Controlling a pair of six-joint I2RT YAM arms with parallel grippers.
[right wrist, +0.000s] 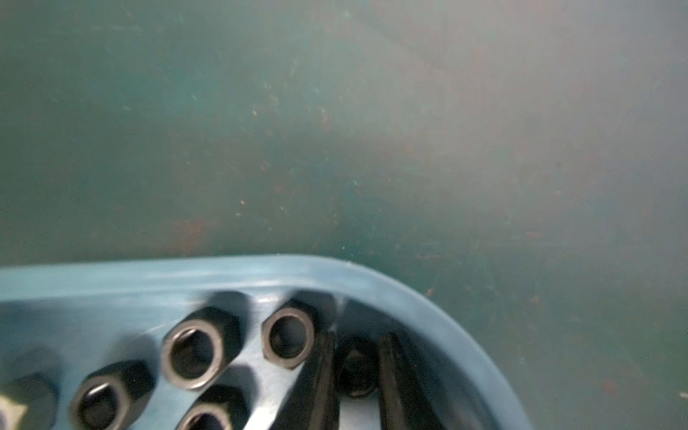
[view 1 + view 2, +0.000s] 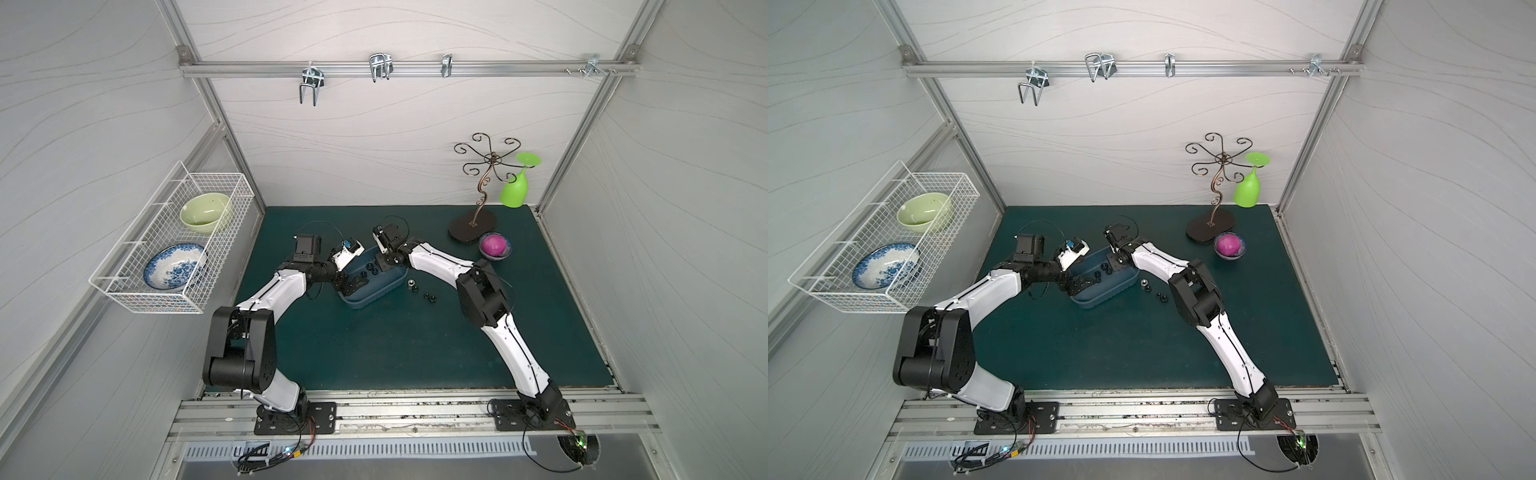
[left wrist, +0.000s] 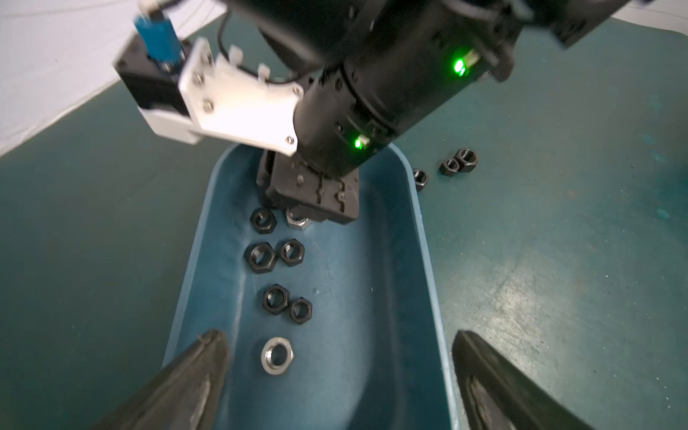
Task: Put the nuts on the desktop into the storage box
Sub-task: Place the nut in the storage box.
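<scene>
Right end effector (image 1: pixel 359 344) is down inside the storage box (image 2: pixel 374 296), pinching a black nut (image 1: pixel 355 372). Left end effector (image 3: pixel 338 335) gapes wide. Loose nuts (image 2: pixel 417 291) lie on the bench (image 2: pixel 415 353) at four o'clock, right arm nearer.

White shells (image 2: pixel 274 291), black joints (image 2: pixel 241 353), black cables (image 2: pixel 523 446), green LEDs (image 3: pixel 459 67).

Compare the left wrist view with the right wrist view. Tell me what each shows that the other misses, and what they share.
Only the left wrist view: the open left end effector over the box, and stray nuts outside it on the desktop. Only the right wrist view: a dark nut pinched in the shut right end effector. Both: the blue box, loose nuts lying in it, and green desktop around it.
</scene>
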